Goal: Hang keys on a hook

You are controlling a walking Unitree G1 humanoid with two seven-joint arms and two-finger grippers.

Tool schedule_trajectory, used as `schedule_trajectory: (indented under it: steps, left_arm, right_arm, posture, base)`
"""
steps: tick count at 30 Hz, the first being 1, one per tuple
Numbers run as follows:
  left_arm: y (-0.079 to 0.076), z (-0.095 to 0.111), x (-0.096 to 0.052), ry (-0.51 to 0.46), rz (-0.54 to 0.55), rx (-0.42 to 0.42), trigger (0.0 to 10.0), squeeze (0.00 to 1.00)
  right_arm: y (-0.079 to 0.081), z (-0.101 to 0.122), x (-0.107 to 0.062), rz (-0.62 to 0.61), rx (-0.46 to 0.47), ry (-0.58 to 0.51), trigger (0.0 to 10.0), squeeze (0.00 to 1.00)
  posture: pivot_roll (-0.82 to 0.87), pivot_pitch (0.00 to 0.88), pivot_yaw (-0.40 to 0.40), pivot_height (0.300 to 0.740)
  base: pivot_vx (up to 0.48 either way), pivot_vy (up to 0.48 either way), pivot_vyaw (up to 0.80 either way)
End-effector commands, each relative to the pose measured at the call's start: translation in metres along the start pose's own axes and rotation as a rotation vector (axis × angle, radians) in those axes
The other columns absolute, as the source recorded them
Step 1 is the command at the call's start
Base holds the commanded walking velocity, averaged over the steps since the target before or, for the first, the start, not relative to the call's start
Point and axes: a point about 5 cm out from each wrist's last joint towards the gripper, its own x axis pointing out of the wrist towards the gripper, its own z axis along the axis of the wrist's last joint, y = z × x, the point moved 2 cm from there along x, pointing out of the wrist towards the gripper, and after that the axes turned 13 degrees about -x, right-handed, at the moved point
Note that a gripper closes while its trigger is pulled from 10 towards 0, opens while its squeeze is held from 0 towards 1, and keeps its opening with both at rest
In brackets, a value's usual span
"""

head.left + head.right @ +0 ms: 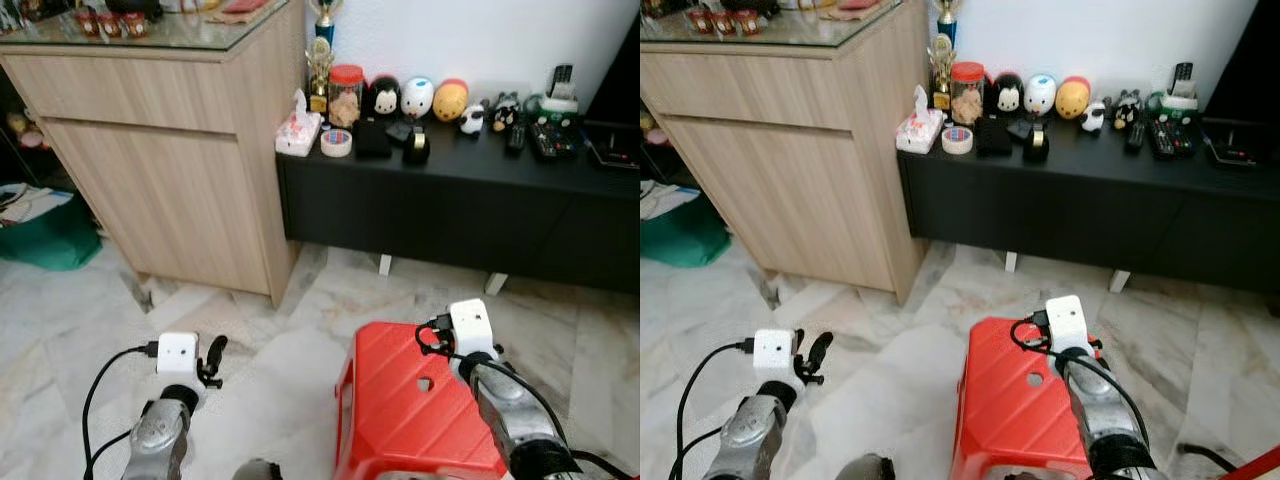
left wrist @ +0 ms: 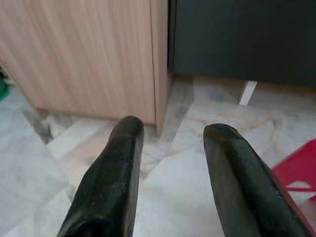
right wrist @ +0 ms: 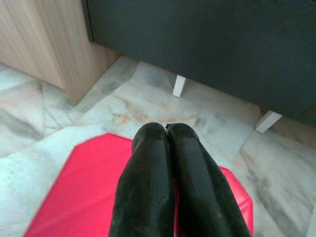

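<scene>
My left gripper point(image 2: 173, 131) is held low over the marble floor with its two black fingers apart and nothing between them; it points toward the corner of a wooden cabinet point(image 1: 160, 170). The left arm's fingers point(image 1: 213, 358) stick out past its white wrist box. My right gripper point(image 3: 166, 127) is shut, fingers pressed together with nothing seen in them, and it hovers above a red plastic stool point(image 1: 400, 410). It faces the front of a low black cabinet point(image 1: 450, 210).
The black cabinet's top carries a tissue box point(image 1: 298, 133), a tape roll point(image 1: 336, 143), a jar, plush toys point(image 1: 417, 98) and remotes point(image 1: 548, 140). A green bag point(image 1: 45, 235) sits at the far left. Marble floor point(image 1: 280, 340) lies open between stool and wooden cabinet.
</scene>
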Motion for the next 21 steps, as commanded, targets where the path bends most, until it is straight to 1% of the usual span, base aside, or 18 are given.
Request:
schedule_trajectory:
  steps: [1,2,5,6,7,8,9,10,13,17,19,20,21]
  left_arm:
    - [-0.003,0.009,0.004,-0.017,-0.041,0.034,10.0,0.0]
    - [-0.004,0.01,0.005,-0.02,-0.05,0.037,10.0,0.0]
    - [-0.018,0.02,0.008,-0.039,-0.159,0.094,10.0,0.0]
    - [-0.024,0.024,0.009,-0.046,-0.207,0.142,10.0,0.0]
    - [-0.024,0.024,0.009,-0.046,-0.207,0.142,10.0,0.0]
    - [-0.033,0.028,0.01,-0.051,-0.273,0.174,10.0,0.0]
    - [-0.043,0.031,0.011,-0.044,-0.341,0.183,10.0,0.0]
    - [-0.047,0.032,0.011,-0.039,-0.371,0.188,10.0,0.0]
    - [-0.061,0.033,0.01,-0.01,-0.467,0.204,10.0,0.0]
    - [-0.076,0.033,0.009,0.043,-0.557,0.212,10.0,0.0]
    - [-0.091,0.028,0.008,0.114,-0.633,0.266,10.0,0.0]
    - [-0.091,0.028,0.008,0.114,-0.633,0.266,10.0,0.0]
    - [-0.095,0.027,0.007,0.126,-0.652,0.276,10.0,0.0]
  right_arm:
    - [0.002,0.003,0.0,0.006,0.004,0.016,10.0,0.0]
    - [0.002,0.004,0.0,0.009,0.001,0.018,10.0,0.0]
    - [0.009,0.017,0.0,0.049,0.01,-0.009,10.0,0.0]
    - [0.011,0.023,0.0,0.056,0.027,-0.022,10.0,0.0]
    - [0.011,0.023,0.0,0.056,0.027,-0.022,10.0,0.0]
    - [0.014,0.03,-0.001,0.068,0.021,-0.035,10.0,0.0]
    - [0.018,0.038,-0.001,0.082,0.005,-0.045,10.0,0.0]
    - [0.02,0.041,-0.001,0.088,0.0,-0.05,10.0,0.0]
    - [0.029,0.051,-0.001,0.123,-0.017,-0.064,10.0,0.0]
    - [0.038,0.063,-0.003,0.137,-0.026,-0.066,10.0,0.0]
    - [0.051,0.073,-0.004,0.142,0.004,-0.079,10.0,0.0]
    - [0.051,0.073,-0.004,0.142,0.004,-0.079,10.0,0.0]
    - [0.054,0.074,-0.004,0.144,0.011,-0.079,10.0,0.0]
  posture:
    - [-0.01,0.0,-0.024,0.708]
    - [-0.01,0.0,-0.024,0.708]
    - [-0.01,0.0,-0.032,0.708]
    - [0.0,0.0,-0.035,0.708]
    - [0.0,0.0,-0.035,0.708]
    - [0.0,0.0,-0.039,0.708]
    - [0.0,0.0,-0.044,0.708]
    - [0.0,0.0,-0.044,0.708]
    - [0.0,0.0,-0.048,0.708]
    - [0.0,0.0,-0.053,0.708]
    - [0.0,0.0,-0.056,0.708]
    - [0.0,0.0,-0.056,0.708]
    - [0.0,0.0,-0.056,0.708]
  base:
    - [0.0,0.0,0.0]
    - [0.0,0.0,0.0]
    - [0.0,0.0,0.0]
    - [0.0,0.0,0.0]
    - [0.0,0.0,0.0]
    - [0.0,0.0,0.0]
    - [0.0,0.0,0.0]
    - [0.0,0.0,0.0]
    - [0.0,0.0,0.0]
    - [0.0,0.0,0.0]
    - [0.0,0.0,0.0]
    - [0.0,0.0,0.0]
    - [0.0,0.0,0.0]
